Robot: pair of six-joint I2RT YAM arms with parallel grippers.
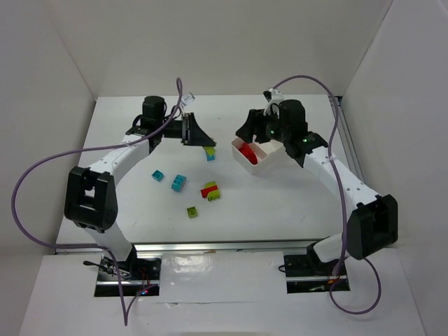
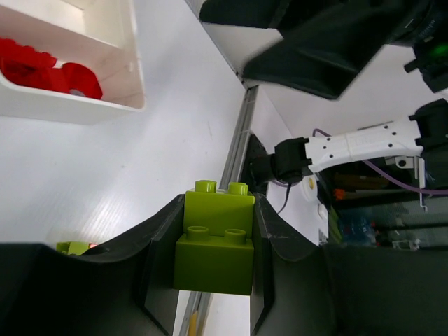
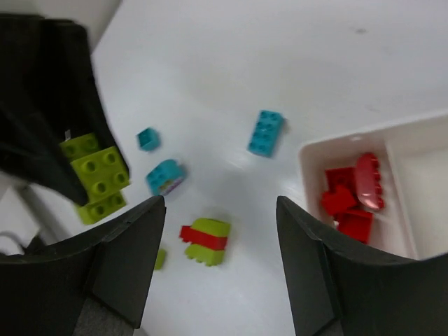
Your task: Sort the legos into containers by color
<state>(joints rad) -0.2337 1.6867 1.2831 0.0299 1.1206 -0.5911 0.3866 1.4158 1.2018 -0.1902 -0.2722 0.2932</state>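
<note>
Left gripper (image 2: 215,224): fingers (image 2: 162,260) clamped on either side of a two-tier lime green brick (image 2: 214,245), lower centre of the left wrist view. In the top view this brick sits just left of centre in the upper half, with a cyan brick (image 1: 210,157) just beside it.

Right gripper (image 3: 219,204): fingers (image 3: 126,259) apart along the bottom edge of the right wrist view, with white table (image 3: 231,63) showing in the gap.

White tray (image 1: 269,165): right of centre in the top view, partly under the right wrist. Red bricks (image 1: 246,152) lie in its left-end compartment.

Loose on the table, centre of the top view:
- small cyan piece (image 1: 158,176)
- longer cyan piece (image 1: 179,183)
- red-and-lime cluster (image 1: 210,190)
- small lime piece (image 1: 192,211)
</note>
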